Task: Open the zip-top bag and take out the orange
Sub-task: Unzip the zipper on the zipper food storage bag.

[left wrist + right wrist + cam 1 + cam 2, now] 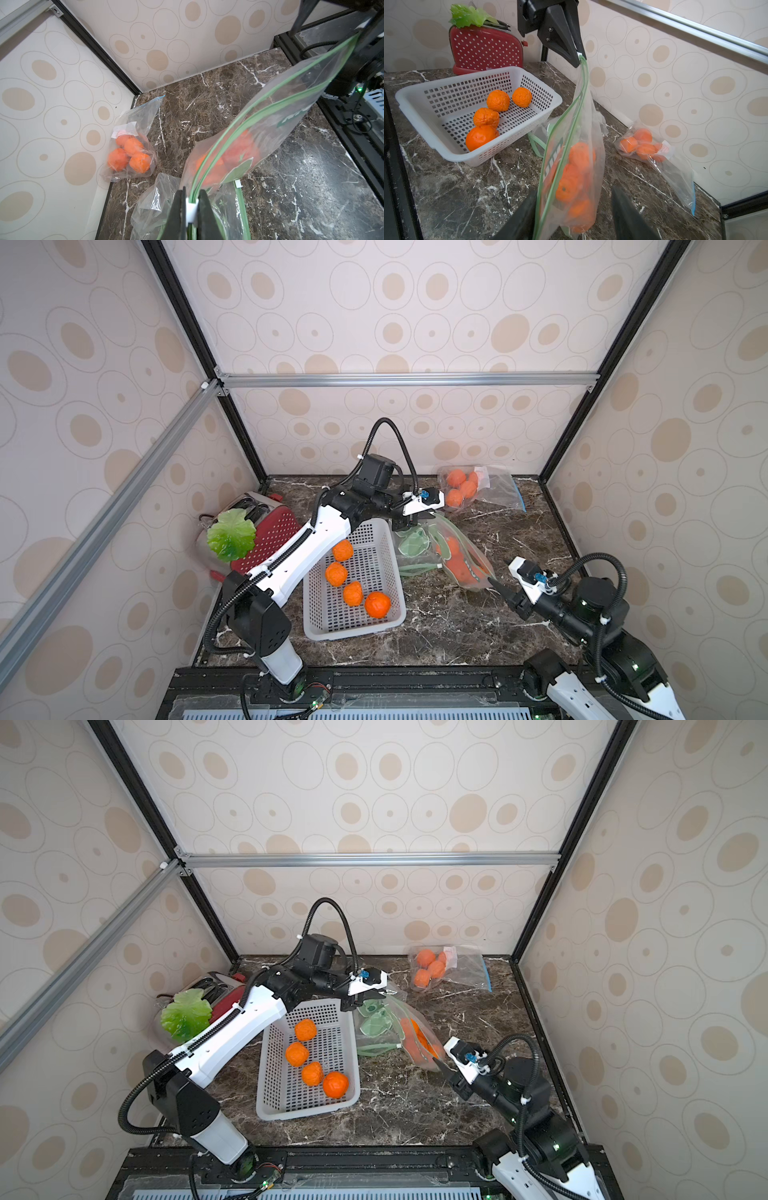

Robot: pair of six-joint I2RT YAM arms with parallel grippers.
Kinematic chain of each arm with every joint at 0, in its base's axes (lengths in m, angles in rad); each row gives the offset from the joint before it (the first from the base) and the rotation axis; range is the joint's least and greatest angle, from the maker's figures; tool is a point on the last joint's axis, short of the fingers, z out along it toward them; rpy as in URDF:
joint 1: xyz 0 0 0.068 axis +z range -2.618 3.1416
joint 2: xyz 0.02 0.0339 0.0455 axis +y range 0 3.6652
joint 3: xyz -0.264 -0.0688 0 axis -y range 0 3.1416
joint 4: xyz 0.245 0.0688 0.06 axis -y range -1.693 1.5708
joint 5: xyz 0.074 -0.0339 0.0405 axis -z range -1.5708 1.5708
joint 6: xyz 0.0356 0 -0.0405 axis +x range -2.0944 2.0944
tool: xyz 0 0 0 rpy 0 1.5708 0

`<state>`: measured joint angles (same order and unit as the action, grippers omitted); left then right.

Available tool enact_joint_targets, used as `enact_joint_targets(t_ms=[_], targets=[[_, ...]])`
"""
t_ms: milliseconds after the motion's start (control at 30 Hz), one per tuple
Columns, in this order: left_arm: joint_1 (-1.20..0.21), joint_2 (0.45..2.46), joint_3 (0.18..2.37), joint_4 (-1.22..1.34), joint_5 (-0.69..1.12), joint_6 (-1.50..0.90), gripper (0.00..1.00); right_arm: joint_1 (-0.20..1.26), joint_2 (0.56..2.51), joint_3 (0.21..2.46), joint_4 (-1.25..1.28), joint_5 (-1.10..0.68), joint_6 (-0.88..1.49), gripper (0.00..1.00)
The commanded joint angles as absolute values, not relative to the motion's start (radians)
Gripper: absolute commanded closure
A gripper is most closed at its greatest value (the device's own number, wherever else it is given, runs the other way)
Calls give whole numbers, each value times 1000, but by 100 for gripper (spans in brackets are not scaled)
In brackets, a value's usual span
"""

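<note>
A clear zip-top bag with green zip strips hangs slanted over the marble table, with several oranges inside it. My left gripper is shut on the white slider at the bag's upper corner and holds the bag up. In both top views this gripper is beside the basket's far corner. My right gripper is open, its fingers standing either side of the bag's lower end. The green zip edge lies against one finger. The right gripper sits at the bag's near end.
A white perforated basket holds several loose oranges. A crumpled empty green-zip bag lies under the held bag. A blue-zip bag of oranges sits by the back wall. A red toaster with a lettuce leaf stands at the left.
</note>
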<state>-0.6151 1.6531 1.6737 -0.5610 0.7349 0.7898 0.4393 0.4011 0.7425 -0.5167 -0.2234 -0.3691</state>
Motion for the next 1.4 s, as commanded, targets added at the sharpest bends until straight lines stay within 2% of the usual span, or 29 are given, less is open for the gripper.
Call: enact_joint_targets(t_ms=[0, 100, 133, 200, 267, 333, 367, 700, 1367], targets=[[-628, 1652, 1684, -570, 761, 788, 98, 445, 464, 774, -433, -226, -376, 43], [-633, 1659, 1694, -572, 762, 788, 98, 445, 524, 780, -409, -292, -376, 44], [-633, 1660, 1697, -574, 762, 789, 98, 446, 543, 785, -398, -302, -365, 48], [-633, 1657, 1698, -579, 760, 792, 98, 445, 568, 795, -395, -288, -354, 61], [-633, 1654, 1692, -579, 752, 796, 98, 446, 580, 799, -400, -266, -357, 81], [-633, 1650, 1688, -583, 744, 801, 98, 445, 575, 798, -410, -259, -368, 97], [-634, 1649, 1686, -581, 738, 805, 98, 445, 566, 797, -420, -265, -380, 100], [-633, 1643, 1680, -578, 623, 832, 99, 445, 453, 827, -675, -203, -518, 100], [-616, 1638, 1671, -592, 488, 862, 100, 445, 301, 827, -793, -102, -546, 100]])
